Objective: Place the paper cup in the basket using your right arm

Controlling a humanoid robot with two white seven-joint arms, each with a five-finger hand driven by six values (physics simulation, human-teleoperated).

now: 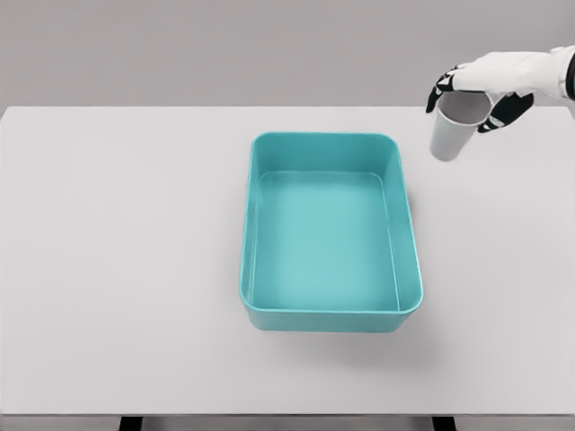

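Observation:
A white paper cup (454,130) hangs upright in the air, above the table to the right of the basket's far right corner. My right hand (476,90) comes in from the right edge and is shut on the cup's rim, its dark-tipped fingers (501,112) curled around the top. The teal basket (334,141) is a rectangular tub in the middle of the table, with nothing inside it. The cup is apart from the basket, a little beyond its rim. My left arm does not show.
The white table (117,251) stretches wide to the left and right of the basket, with its front edge near the bottom of the picture. A grey wall stands behind it.

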